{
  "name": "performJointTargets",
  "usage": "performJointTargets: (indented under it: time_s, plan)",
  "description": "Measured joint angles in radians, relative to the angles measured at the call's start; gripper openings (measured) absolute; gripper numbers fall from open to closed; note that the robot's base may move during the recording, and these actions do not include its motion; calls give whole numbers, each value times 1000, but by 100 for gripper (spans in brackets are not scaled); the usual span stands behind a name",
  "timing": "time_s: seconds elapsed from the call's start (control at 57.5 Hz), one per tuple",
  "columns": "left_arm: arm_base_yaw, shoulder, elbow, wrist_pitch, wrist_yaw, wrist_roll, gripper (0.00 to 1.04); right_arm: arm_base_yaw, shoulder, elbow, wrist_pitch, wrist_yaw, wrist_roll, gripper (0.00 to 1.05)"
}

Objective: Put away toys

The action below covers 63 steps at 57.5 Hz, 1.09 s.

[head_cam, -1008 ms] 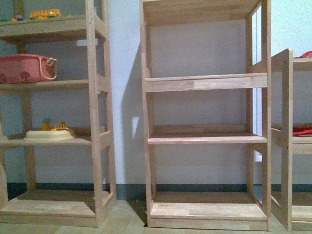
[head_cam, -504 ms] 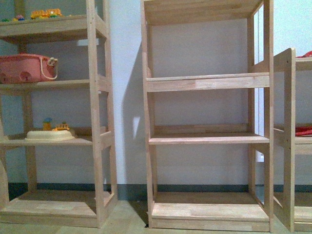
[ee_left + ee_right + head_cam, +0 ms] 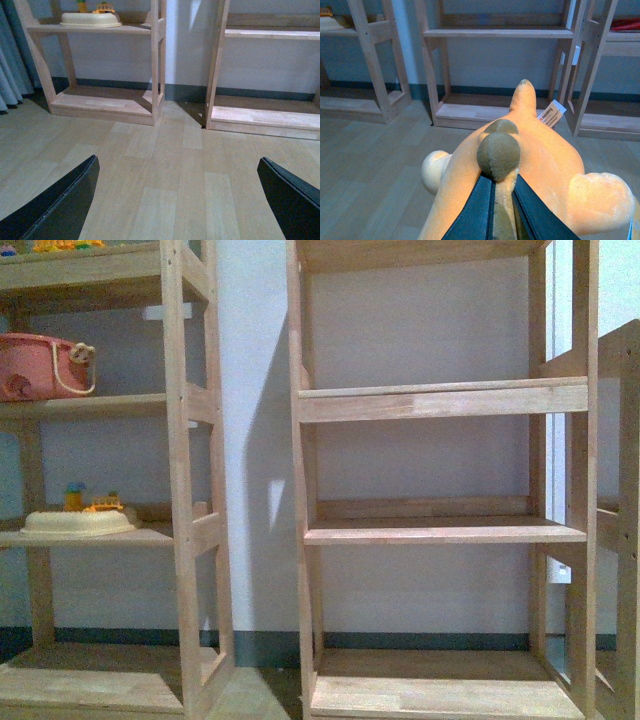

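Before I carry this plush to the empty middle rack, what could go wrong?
The right gripper pinches only a narrow tan strip of the plush toy, so it may slip out during the reach. The toy's body bulges wide around the gripper and could snag a rack upright beside the middle shelf. Neither arm shows in the front view, so clearance is hard to judge there.

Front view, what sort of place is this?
Probably a playroom or toy storage room: open wooden shelf units against a wall, a pink basket and a cream tray with small toys on the left unit, and a plush toy in the right gripper.
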Motion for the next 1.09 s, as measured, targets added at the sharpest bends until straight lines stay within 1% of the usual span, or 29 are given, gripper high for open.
performJointTargets:
  time_s: [1.095]
  plan:
    - [0, 0, 0, 0, 0, 0, 98, 0, 0, 0, 0, -1, 0, 6]
